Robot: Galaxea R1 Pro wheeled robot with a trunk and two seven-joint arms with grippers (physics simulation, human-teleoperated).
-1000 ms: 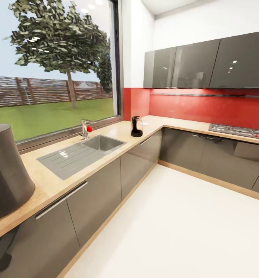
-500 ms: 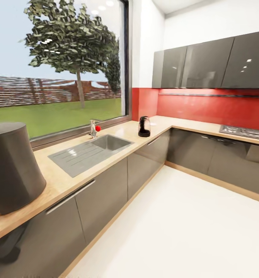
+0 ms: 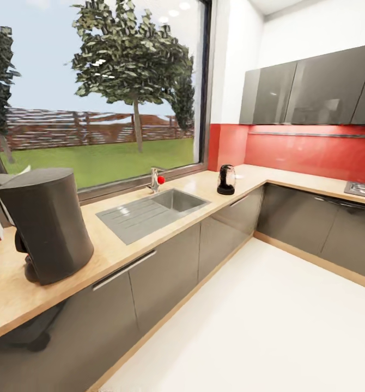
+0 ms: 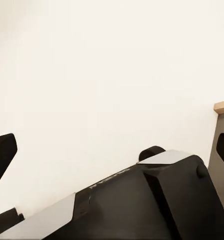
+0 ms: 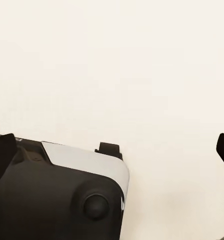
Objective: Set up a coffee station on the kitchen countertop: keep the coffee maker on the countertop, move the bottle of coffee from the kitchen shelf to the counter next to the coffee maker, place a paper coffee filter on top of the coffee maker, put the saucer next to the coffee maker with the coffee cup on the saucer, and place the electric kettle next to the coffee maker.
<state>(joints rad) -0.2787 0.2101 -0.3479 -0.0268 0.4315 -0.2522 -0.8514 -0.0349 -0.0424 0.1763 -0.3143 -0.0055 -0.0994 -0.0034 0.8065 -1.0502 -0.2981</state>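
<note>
One coffee maker [image 3: 47,223] is standing upright on the bench [image 3: 117,251] at about 9 o'clock in the head view. One electric kettle [image 3: 226,179] is sitting on the same bench at about 1 o'clock, well apart from it, with one steel sink [image 3: 152,212] lying between them. The left end effector [image 4: 112,152] and the right end effector [image 5: 112,150] are both hanging open and gripping nothing over the pale floor [image 3: 269,326].
</note>
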